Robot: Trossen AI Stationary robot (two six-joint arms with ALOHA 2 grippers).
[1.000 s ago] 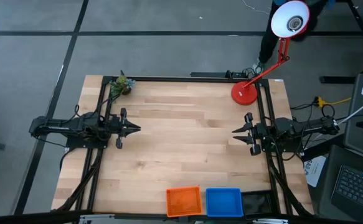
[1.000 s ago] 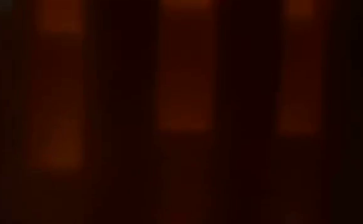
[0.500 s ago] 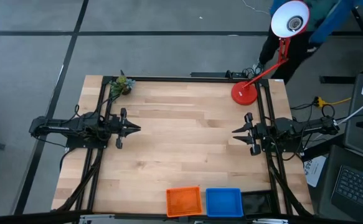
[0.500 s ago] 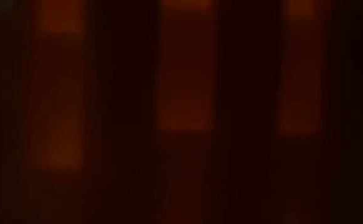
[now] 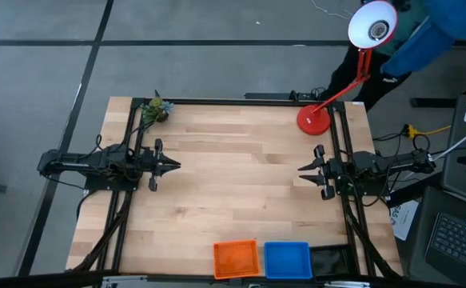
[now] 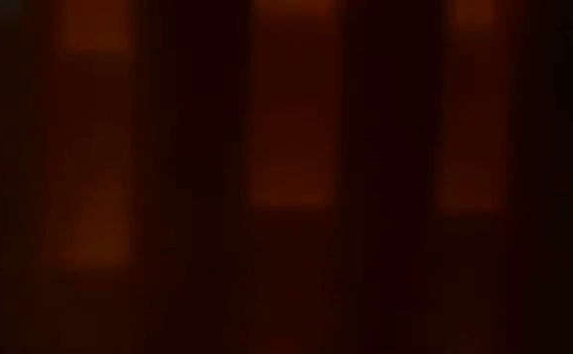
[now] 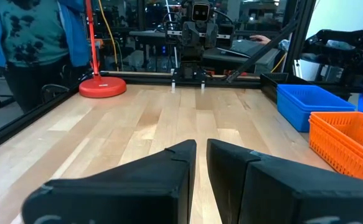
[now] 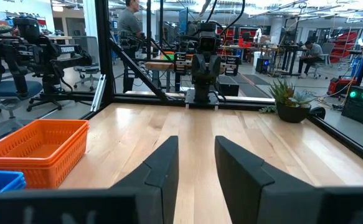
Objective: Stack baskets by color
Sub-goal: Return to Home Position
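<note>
An orange basket (image 5: 236, 258), a blue basket (image 5: 287, 258) and a dark one (image 5: 328, 260) stand side by side on their bottoms at the table's near edge. The orange basket (image 8: 35, 149) and the blue basket (image 7: 309, 102) also show in the wrist views. My left gripper (image 5: 175, 166) hovers level over the table's left side, its fingers (image 7: 175, 171) open by a narrow gap with nothing between them. Over the right side my right gripper (image 5: 302, 170) points level toward it, open and empty. The low view is dark, with only blurred orange bars.
A red desk lamp stands on its base (image 5: 313, 120) at the far right corner, its head (image 5: 372, 24) beyond the table. A small potted plant (image 5: 157, 110) sits at the far left corner. A person in blue (image 5: 444, 28) is beyond the far right corner. Bare wood (image 5: 240, 176) lies between the grippers.
Both arms have kept still. The person in blue beyond the far right corner has come farther into the high view.
</note>
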